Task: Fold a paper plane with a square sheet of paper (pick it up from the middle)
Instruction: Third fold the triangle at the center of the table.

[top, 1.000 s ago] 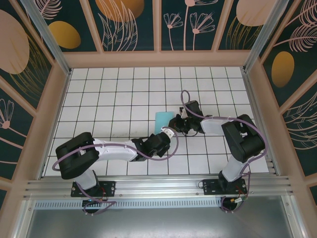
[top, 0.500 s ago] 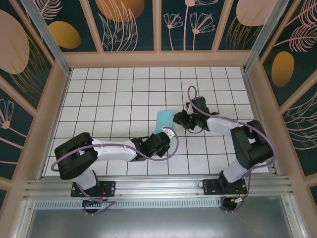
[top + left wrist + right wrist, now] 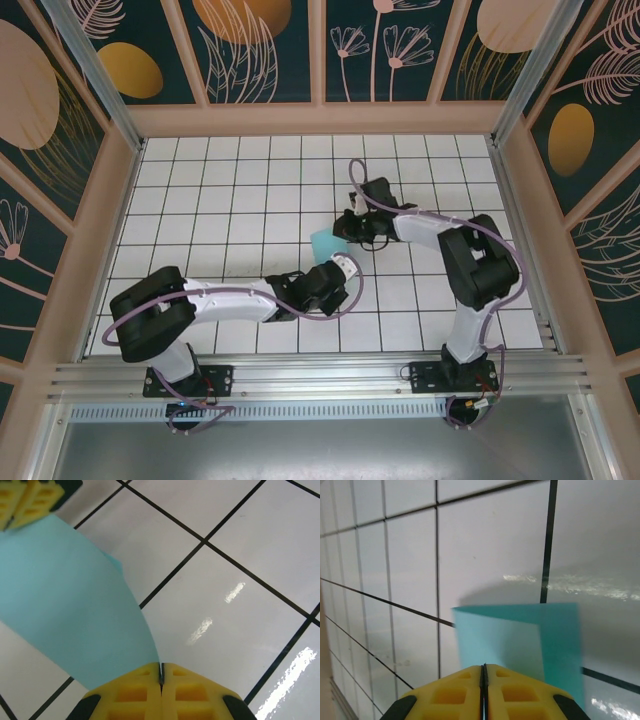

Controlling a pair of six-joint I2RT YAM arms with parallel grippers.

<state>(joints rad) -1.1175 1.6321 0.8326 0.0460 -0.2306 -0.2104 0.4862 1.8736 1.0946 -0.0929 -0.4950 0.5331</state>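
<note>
Right tool shifted forward; it and left tool pinch the paper between them.

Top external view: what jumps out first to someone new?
The turquoise paper stands out most, partly folded, near the middle of the white tiled table. Both arms converge on it: the left gripper is shut on one corner, and the right gripper looks shut on another edge, where a flap lies doubled over.
</note>
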